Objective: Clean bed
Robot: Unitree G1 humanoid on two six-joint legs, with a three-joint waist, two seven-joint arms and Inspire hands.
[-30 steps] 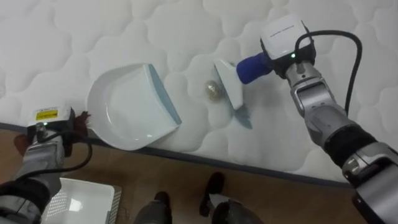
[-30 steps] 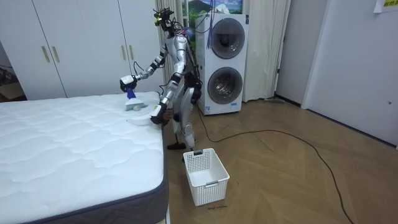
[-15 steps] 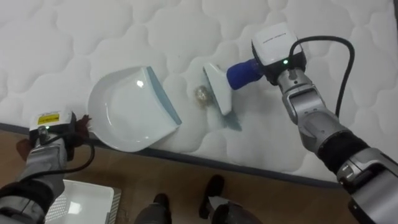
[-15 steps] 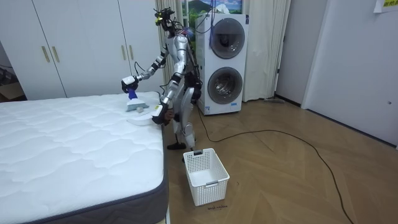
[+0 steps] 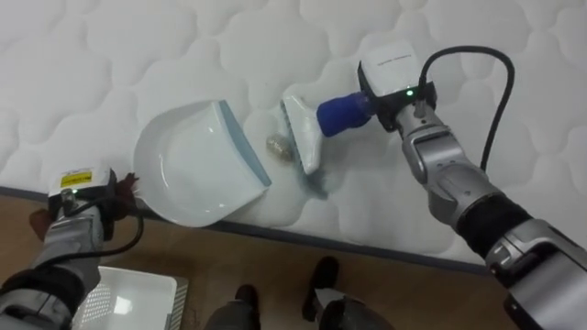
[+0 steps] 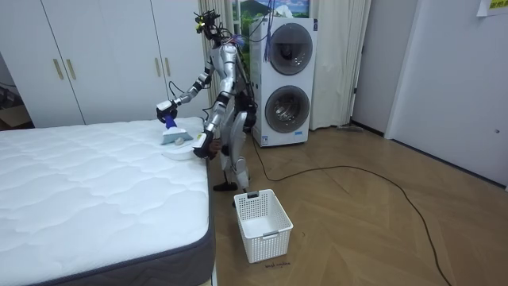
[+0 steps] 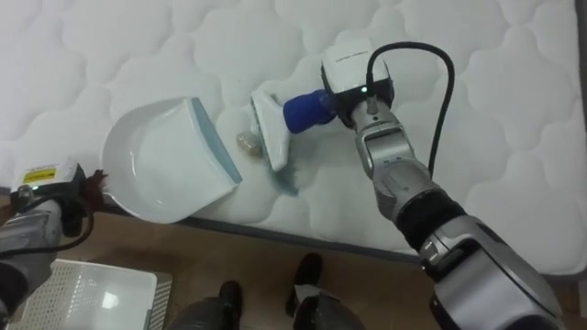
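At the left, the left hand (image 5: 81, 203) waits at the edge of the bed (image 5: 138, 55), by the handle end of the white dustpan (image 5: 188, 165). I cannot tell if it is closed on the handle. The dustpan has kept its place, its mouth with the blue lip open to the right.

What has changed is at its right. The small crumpled ball (image 5: 275, 144), perhaps paper, is pushed leftward across the mattress and now lies just beside the blue lip, not yet inside the pan. The brush (image 5: 301, 136) comes directly behind it, touching or almost touching.

I judge the sweep nearly done: one more short push should bring the ball into the pan.

The brush's long axis runs left to right, a little tilted. Its white head faces the dustpan and its blue handle points back into the right hand (image 5: 396, 81), which is clenched round it.
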